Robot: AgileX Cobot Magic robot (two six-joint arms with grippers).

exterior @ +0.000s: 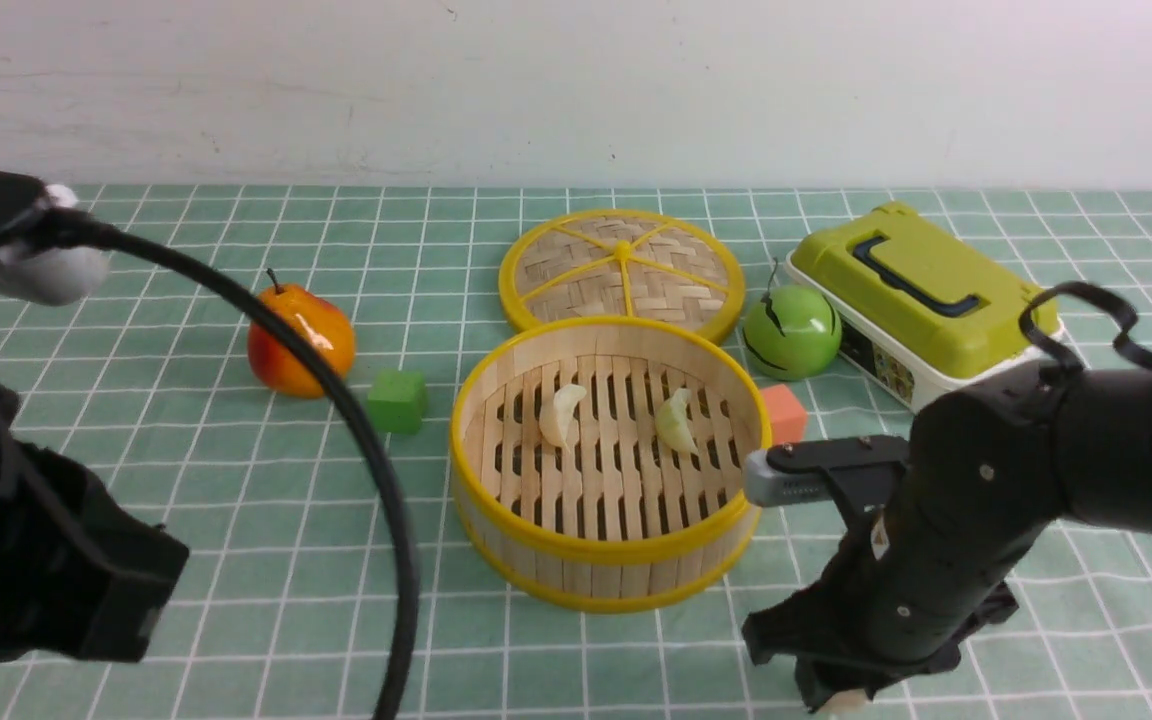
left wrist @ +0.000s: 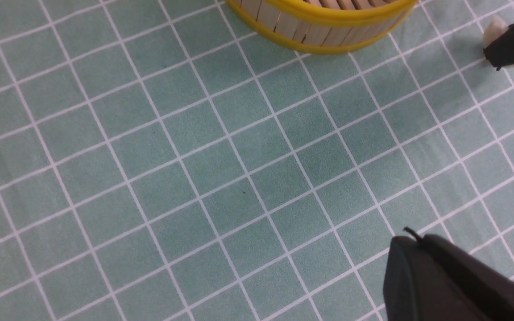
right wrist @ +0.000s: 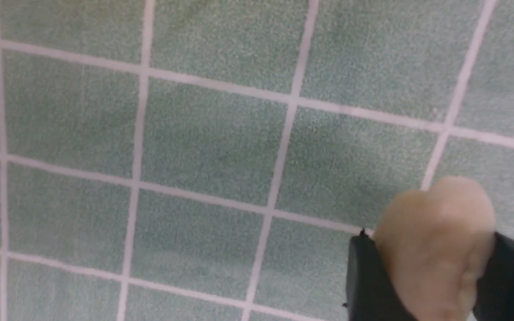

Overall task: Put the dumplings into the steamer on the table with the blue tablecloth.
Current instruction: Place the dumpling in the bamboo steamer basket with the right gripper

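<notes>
1. Front: the steamer [exterior: 606, 565] sits near my right hand [exterior: 831, 692], to its left, two dumplings [exterior: 561, 413] inside.
2. Left wrist: my left hand [left wrist: 417, 256] is pressed together, steamer beyond it.
3. Right wrist: right hand clamped on a dumpling [right wrist: 435, 223].

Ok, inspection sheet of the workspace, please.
Surface: blue tablecloth, slightly wrinkled.
Job's things: steamer open; dumpling and second dumpling on its slats; third dumpling at the right gripper; fourth not seen.
Clutter: lid, orange fruit, green cube, green apple, orange cube, green-lidded box.
Grippers: left gripper shut, empty; right gripper fingers clamp the third dumpling, low over the cloth.
Cables: black cable arcs across the left foreground; looped cable on the right arm.
Surroundings: white wall behind.
</notes>
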